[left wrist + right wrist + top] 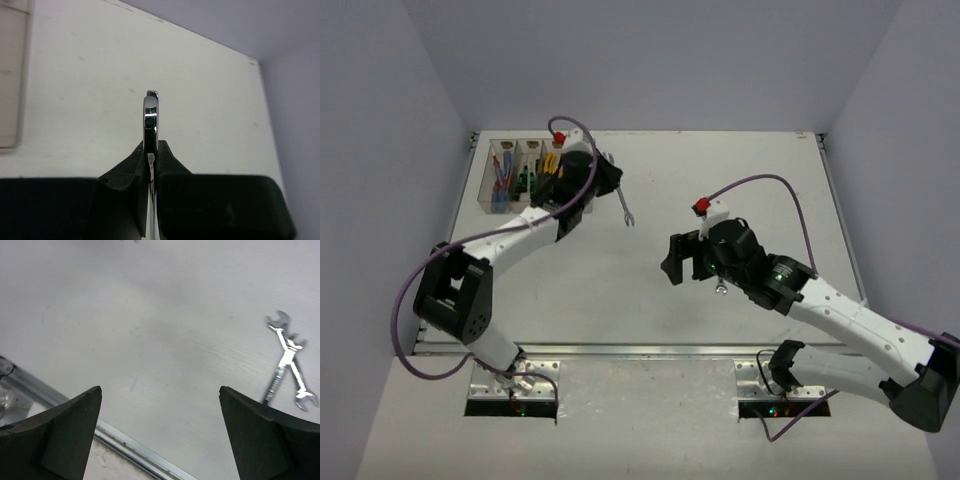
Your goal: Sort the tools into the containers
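The containers (516, 172) stand in a row at the table's far left; they hold blue-handled screwdrivers (499, 183), green-black screwdrivers (524, 181) and yellow-handled pliers (549, 164). Just right of them, my left gripper (609, 181) is shut on a silver wrench (625, 210), whose end sticks out past the fingertips (151, 114). My right gripper (686, 262) hangs open over the table's middle, with nothing between its fingers (160, 390). Two more silver wrenches (288, 358) lie crossed on the table to its right; one tip (719, 290) peeks out under the right arm.
One bin wall (11, 75) shows at the left edge of the left wrist view. The table's metal front rail (125, 446) runs below the right gripper. Grey walls close the table on the left, back and right.
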`<state>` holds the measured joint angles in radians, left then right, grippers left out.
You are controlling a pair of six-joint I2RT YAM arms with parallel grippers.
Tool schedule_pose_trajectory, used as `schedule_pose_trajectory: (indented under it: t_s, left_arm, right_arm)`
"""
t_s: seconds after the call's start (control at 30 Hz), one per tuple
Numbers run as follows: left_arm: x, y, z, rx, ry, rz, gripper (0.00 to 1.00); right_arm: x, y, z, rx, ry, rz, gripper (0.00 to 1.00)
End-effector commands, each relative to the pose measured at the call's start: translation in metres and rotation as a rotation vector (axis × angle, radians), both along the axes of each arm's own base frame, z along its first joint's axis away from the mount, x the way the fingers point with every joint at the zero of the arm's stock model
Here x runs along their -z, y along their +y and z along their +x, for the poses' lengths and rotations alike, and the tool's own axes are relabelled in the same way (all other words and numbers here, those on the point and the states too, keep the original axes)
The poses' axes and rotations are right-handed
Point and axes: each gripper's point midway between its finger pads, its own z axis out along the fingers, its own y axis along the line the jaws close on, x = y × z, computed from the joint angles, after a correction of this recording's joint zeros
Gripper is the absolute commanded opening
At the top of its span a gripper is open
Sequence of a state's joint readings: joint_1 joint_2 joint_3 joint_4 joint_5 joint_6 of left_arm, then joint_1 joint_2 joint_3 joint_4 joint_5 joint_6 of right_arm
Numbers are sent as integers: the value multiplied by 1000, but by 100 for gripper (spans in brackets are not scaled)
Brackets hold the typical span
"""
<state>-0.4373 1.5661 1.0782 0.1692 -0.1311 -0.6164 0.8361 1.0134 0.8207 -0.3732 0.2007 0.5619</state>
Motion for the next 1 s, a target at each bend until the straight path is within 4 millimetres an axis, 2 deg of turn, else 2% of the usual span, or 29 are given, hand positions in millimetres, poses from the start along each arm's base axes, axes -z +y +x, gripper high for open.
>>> schedule_pose_trajectory:
  t_s: [0.0,0.07,0.13,0.2,0.3,0.47,0.7,0.87,0.9,0.97]
  left_arm:
    - [-17,64,81,-146,38,267,0]
    - [-27,71,106,-136,44,317,0]
    - [-42,84,140,-120,22,390,0]
    - [-48,95,167,-104,7,473,0]
    - [-27,102,189,-83,15,574,0]
    - [26,116,188,-97,93,674,0]
    - [60,121,185,-98,135,691,1]
    - [83,132,180,-109,183,698,15]
    - [81,134,181,-113,186,691,26]
    - [67,137,179,-134,185,664,58]
  right_arm:
    - [12,-59,13,147,-54,-92,99]
    - [17,-69,12,153,-40,-101,99]
    - [25,-74,9,138,-26,-111,99]
    - [32,-78,7,128,-17,-123,99]
    - [37,-77,7,121,-4,-126,99]
    - [47,-75,2,107,10,-108,99]
    - [50,-73,0,94,15,-101,99]
    - [53,-74,2,105,20,-115,99]
    - [54,-75,2,103,21,-121,99]
    - [56,-76,5,114,24,-141,99]
